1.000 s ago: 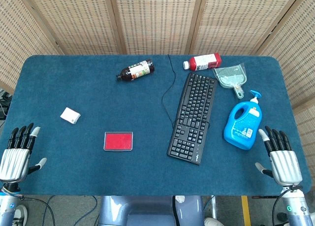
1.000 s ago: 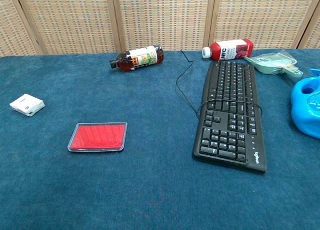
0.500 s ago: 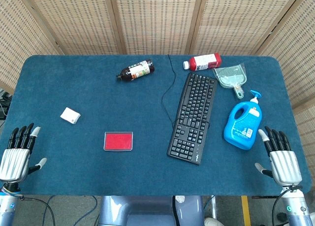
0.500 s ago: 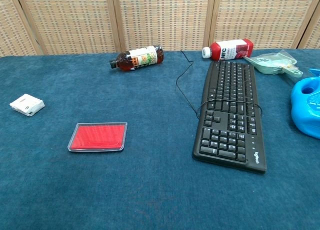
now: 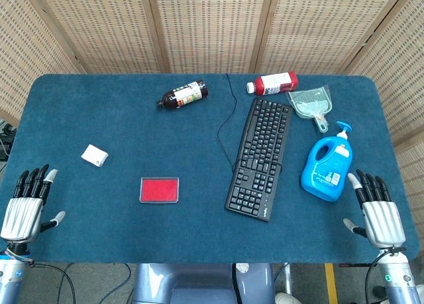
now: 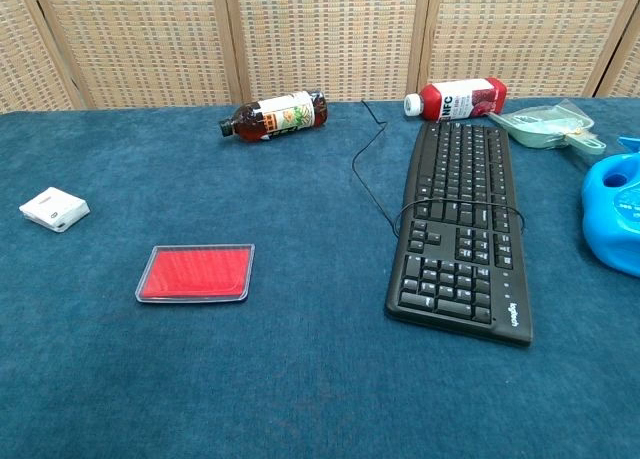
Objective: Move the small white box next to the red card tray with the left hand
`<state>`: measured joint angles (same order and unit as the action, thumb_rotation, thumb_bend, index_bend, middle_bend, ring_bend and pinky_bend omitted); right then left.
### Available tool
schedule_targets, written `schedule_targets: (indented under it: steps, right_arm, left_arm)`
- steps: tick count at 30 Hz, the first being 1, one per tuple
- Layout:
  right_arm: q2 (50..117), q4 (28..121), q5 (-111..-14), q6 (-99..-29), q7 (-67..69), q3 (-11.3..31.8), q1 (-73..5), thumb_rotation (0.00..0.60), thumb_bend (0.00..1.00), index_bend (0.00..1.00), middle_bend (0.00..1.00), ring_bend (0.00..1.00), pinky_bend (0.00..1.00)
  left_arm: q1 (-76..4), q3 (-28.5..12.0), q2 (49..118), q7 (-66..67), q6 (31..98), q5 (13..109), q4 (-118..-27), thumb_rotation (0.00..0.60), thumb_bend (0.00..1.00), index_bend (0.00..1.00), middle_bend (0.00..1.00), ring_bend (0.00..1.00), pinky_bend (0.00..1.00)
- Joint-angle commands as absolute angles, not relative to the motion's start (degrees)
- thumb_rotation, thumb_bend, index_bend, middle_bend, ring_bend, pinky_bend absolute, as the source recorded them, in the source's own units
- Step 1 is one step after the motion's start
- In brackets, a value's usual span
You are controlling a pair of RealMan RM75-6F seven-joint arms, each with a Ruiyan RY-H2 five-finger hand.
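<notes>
Left robot hand (image 5: 25, 208) empty, fingers spread, small white box (image 5: 95, 155) rounded, red card tray (image 5: 159, 189) flat, glossy

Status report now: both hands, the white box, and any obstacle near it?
Left robot hand open, near table edge; right robot hand open. Small white box on the cloth, untouched, apart from the red card tray. Nothing between them.
</notes>
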<state>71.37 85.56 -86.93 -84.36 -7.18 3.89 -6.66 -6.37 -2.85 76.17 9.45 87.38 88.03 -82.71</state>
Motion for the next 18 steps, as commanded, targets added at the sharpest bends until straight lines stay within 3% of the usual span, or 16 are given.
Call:
schedule_targets:
  steps: [1,8,18]
  right_arm:
    - [71.27,85.63,-86.89,-84.34,-7.00,3.89,-6.65,0.600,0.00,0.00,0.00,0.00,0.00]
    - [71.28,85.45,-86.62,-84.13,-6.71,3.89,-6.64,0.600,0.00,0.00,0.00,0.00,0.00]
    - [71.56,85.28,-85.40,-82.89,-6.99,4.18,-7.04,0.600,0.00,0.00,0.00,0.00,0.00]
  left_arm:
    - [-6.65,-3.22,75.89,8.93,87.11,87.74,-83.02,0.600,0.19,0.00,0.00,0.00,0.00]
    - [-9.84,-5.95,73.24,8.64,82.51,85.01,-82.80,0.600,0.20,0.00,0.00,0.00,0.00]
    - [-20.57,-9.46,67.51,8.48,64.34,80.11,-81.79,0.600,0.21,0.00,0.00,0.00,0.00]
